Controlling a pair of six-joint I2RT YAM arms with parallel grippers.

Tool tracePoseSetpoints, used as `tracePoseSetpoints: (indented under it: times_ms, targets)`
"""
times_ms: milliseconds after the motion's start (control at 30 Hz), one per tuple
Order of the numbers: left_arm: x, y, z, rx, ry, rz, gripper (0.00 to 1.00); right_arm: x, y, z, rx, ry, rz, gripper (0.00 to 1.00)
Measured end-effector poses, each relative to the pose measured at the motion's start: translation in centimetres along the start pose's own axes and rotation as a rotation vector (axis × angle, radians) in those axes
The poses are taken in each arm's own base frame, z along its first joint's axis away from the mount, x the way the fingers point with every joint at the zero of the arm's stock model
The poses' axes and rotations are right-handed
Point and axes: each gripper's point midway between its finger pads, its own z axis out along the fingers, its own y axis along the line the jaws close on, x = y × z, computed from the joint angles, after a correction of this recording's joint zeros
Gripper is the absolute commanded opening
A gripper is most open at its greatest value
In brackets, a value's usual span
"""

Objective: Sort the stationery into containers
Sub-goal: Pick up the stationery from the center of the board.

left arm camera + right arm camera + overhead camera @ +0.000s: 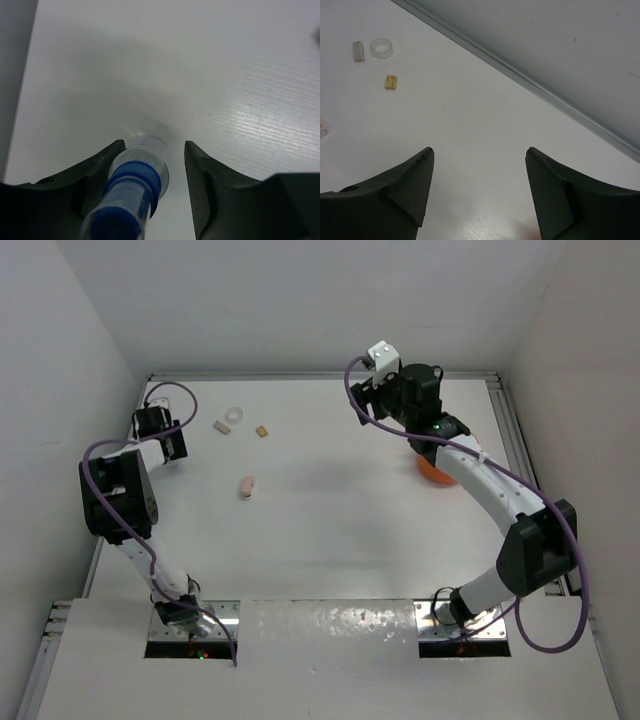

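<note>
Here, your white table carries everything, with the left arm reaching along its left edge and the right arm bent over the far right. The orange tub sits under that right arm, mostly hidden by it. Your right gripper hangs above bare table with its jaws spread wide and nothing between them. Your left gripper stands partly spread around the blue-capped bottle: in the wrist view the bottle leans against the finger on the left, with a clear gap to the other, so you have no pinch on it. On the far left of the table the clear tape ring lies just beside a pale beige block, a yellower block is near them, and a small pink piece lies apart, nearer the bases
</note>
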Motion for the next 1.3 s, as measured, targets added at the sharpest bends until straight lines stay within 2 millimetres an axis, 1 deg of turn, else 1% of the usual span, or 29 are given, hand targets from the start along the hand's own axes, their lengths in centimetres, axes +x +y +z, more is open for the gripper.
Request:
tracePoseSetpoints:
  times_ms: [33,67,300,467,567,700,833,900,933,1033,1067,1133,1300]
  targets:
    - [-0.1,0.0,0.1,-0.002,-0.002,0.0,0.45,0.0,0.0,0.0,0.002,0.0,-0.002,0.73]
    - [-0.1,0.0,0.1,-0.003,-0.001,-0.003,0.44,0.0,-0.1,-0.1,0.005,0.0,-0.006,0.73]
    - [0.9,-0.1,0.0,-0.006,0.036,0.0,0.46,-0.3,-0.8,-0.6,0.024,-0.005,-0.019,0.73]
    - [1.1,-0.1,0.0,-0.006,0.042,0.001,0.45,-0.3,-1.0,-0.6,0.031,-0.003,-0.02,0.73]
    - [1.1,-0.1,0.0,-0.006,0.041,0.001,0.42,-0.3,-1.1,-0.6,0.033,-0.003,-0.023,0.73]
    - [1.1,-0.1,0.0,-0.005,0.041,0.0,0.37,-0.5,-1.1,-0.9,0.037,-0.008,-0.027,0.73]
    - [1.1,-0.1,0.0,-0.005,0.041,0.001,0.36,-0.6,-1.2,-1.5,0.045,-0.013,-0.034,0.73]
    - [1.1,-0.1,0.0,-0.005,0.041,0.002,0.28,-0.6,-1.3,-1.6,0.049,-0.014,-0.036,0.73]
    - [1.0,-0.2,0.0,-0.004,0.04,0.002,0.28,-0.6,-1.3,-1.7,0.051,-0.014,-0.036,0.73]
    - [1.0,-0.2,0.0,-0.004,0.04,0.003,0.22,-0.5,-1.4,-1.8,0.056,-0.012,-0.039,0.73]
    - [1.0,-0.2,0.0,-0.003,0.04,0.004,0.11,-0.5,-1.4,-1.8,0.057,-0.011,-0.039,0.73]
    - [1.0,-0.2,0.0,-0.003,0.04,0.007,0.0,-0.4,-1.4,-1.9,0.057,-0.01,-0.039,0.73]
    - [1.0,-0.6,-0.1,0.015,0.042,0.04,0.0,-0.3,-1.4,-2.3,0.058,-0.009,-0.041,0.73]
